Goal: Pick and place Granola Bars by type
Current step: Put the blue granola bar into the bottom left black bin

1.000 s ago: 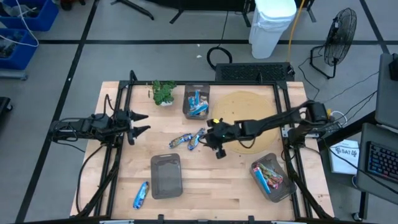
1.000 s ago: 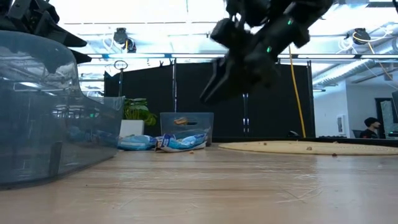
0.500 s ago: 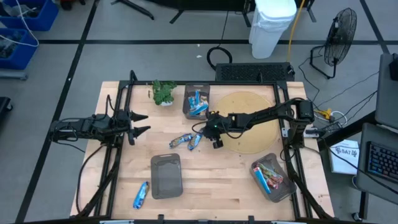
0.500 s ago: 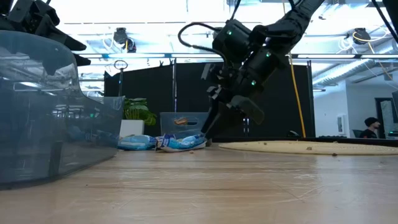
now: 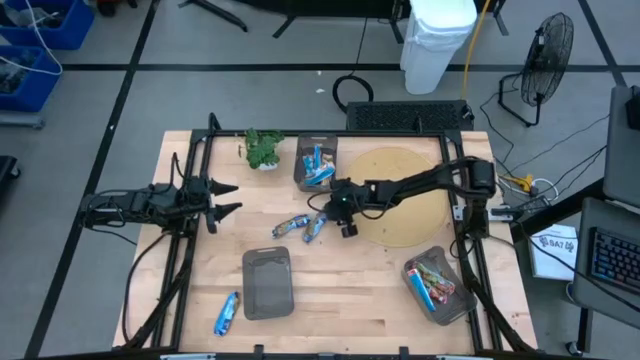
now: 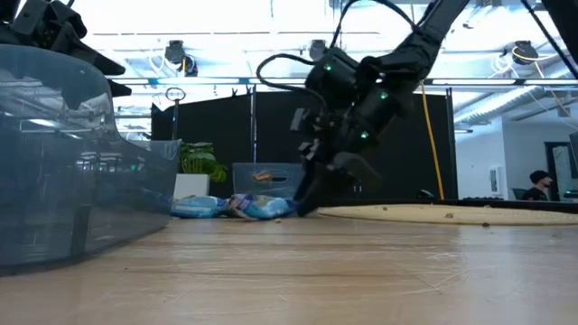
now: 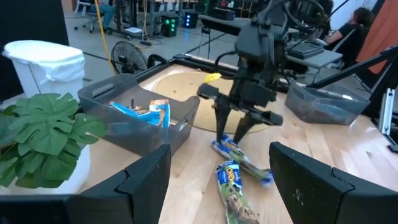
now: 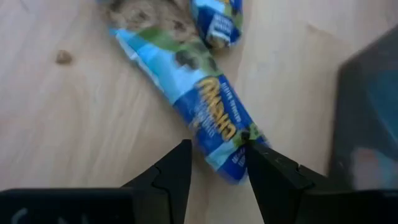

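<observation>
Two granola bars in blue wrappers lie flat on the wooden table at its middle, one (image 5: pixel 289 228) left of the other (image 5: pixel 314 226). My right gripper (image 8: pixel 217 168) is open and low over the right bar (image 8: pixel 205 106). Its fingers stand on either side of that bar's end (image 8: pixel 231 163), as the left wrist view (image 7: pixel 231 140) also shows. My left gripper (image 5: pixel 225 198) waits open, raised over the table's left part. A third blue bar (image 5: pixel 227 313) lies near the front left. My right gripper comes slanting down from the table's right, with one finger (image 8: pixel 268 169) close against the edge of the bar's end (image 8: pixel 244 144). I cannot tell whether it touches the wrapper. The bar lies flat on the table.
A grey bin (image 5: pixel 302 176) at the far middle holds blue bars, another (image 5: pixel 448 305) at the front right holds reddish ones, and a third (image 5: pixel 247 296) stands near the front. A potted plant (image 5: pixel 263 148) and a round mat (image 5: pixel 400 165) are at the back.
My right gripper has gone toward the table's left and far edges and has come down, from above the mat's edge to the bars at the table's middle. It has tipped further downward. Its fingers now stand astride the right bar's end.
</observation>
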